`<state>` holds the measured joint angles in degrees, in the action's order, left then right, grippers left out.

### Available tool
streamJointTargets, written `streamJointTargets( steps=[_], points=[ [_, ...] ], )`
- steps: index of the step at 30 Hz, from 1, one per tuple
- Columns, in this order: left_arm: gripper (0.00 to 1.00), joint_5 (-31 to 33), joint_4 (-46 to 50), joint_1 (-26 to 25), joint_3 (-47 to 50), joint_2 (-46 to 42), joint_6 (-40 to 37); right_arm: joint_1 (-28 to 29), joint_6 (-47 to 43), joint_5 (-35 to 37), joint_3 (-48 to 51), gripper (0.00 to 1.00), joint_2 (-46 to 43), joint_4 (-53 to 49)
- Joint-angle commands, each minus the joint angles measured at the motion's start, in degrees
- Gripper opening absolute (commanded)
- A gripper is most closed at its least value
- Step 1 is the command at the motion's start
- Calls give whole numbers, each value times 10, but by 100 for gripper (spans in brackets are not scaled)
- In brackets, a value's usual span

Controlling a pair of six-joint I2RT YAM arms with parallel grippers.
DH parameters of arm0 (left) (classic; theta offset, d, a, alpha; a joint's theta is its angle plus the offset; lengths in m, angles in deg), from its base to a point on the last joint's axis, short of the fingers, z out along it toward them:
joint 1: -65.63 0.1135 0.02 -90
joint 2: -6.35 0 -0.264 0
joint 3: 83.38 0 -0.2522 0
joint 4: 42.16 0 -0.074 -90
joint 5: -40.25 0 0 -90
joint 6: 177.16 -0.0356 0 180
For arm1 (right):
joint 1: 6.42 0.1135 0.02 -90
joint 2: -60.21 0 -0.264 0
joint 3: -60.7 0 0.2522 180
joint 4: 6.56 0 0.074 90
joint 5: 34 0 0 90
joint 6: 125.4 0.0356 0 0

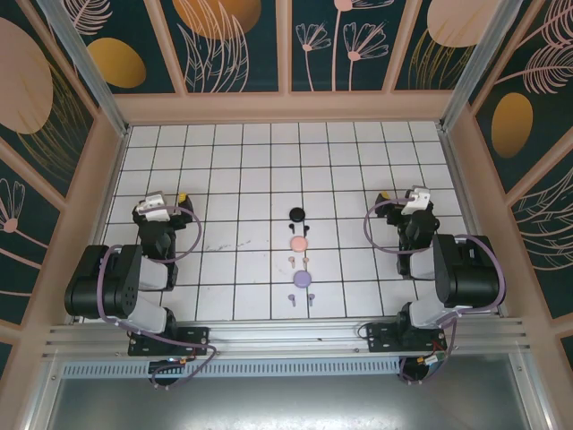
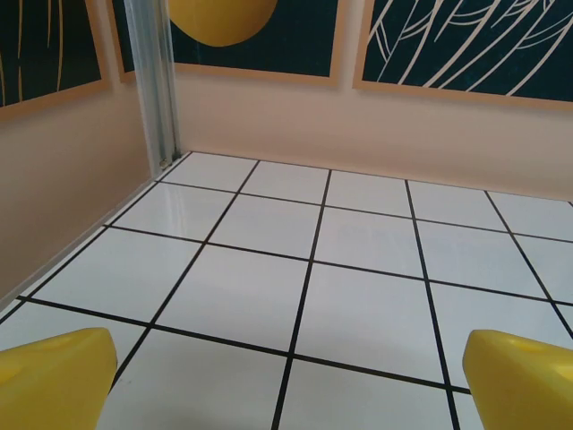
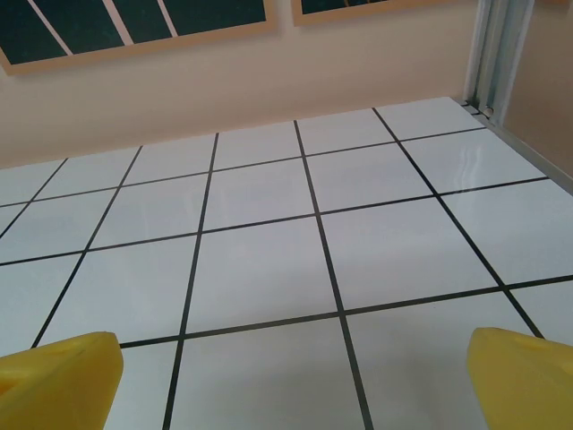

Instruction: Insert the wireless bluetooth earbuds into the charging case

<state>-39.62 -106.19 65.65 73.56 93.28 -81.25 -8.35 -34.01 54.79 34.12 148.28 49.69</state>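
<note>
Earbuds (image 1: 306, 260) lie in black, pink and purple pairs down the bench (image 1: 233, 179) centre, each pair near a matching round case (image 1: 298, 243). Both arms sit folded at either side, well apart from them; left end effector (image 1: 166, 198) and right end effector (image 1: 400, 195) gape wide, holding nothing

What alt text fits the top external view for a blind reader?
A black case, a pink case and a purple case, all small and round, line up down the middle of a white tiled table, tiny earbuds beside them. The left gripper and right gripper sit open at either side, holding nothing.
</note>
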Motion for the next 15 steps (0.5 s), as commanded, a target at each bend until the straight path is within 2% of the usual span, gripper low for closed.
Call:
streamJointTargets(
  steps=[1,15],
  points=[
    [99,1,-2,4,-13,-3,7,-4,-6,-11,-10,99,1,6],
    [99,-45,46,4,-41,1,-11,-4,-6,-12,-10,99,2,6]
  ],
)
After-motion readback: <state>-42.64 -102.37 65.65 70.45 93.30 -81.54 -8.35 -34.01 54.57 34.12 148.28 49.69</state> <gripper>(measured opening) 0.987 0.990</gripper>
